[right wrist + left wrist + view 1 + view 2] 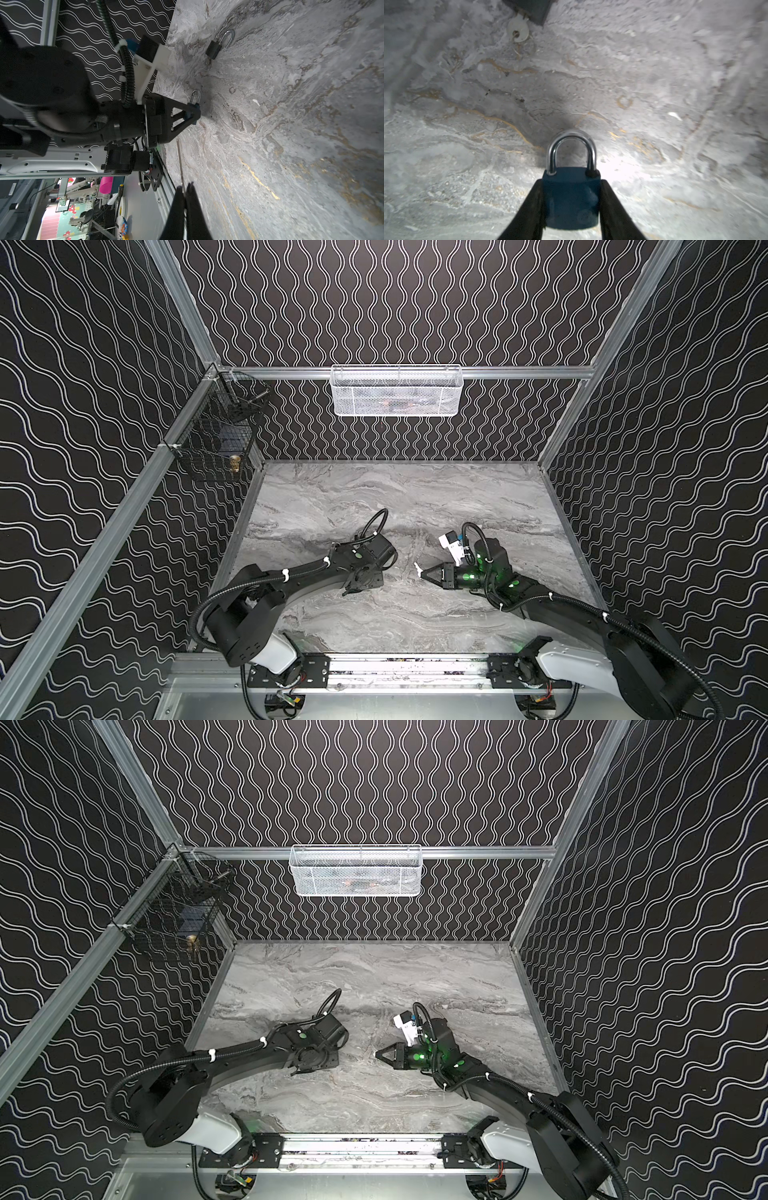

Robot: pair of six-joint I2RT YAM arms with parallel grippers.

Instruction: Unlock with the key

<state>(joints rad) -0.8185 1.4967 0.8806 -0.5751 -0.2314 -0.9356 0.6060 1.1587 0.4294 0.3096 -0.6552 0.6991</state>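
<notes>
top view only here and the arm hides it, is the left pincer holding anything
observer: yes, the left pincer is clamped on the body of a blue padlock, and its shackle looks shut.
operator: ok, anything else down there i can't see
observer: a black padlock lies on the table just past that pincer, with a key stuck in its base.
</notes>
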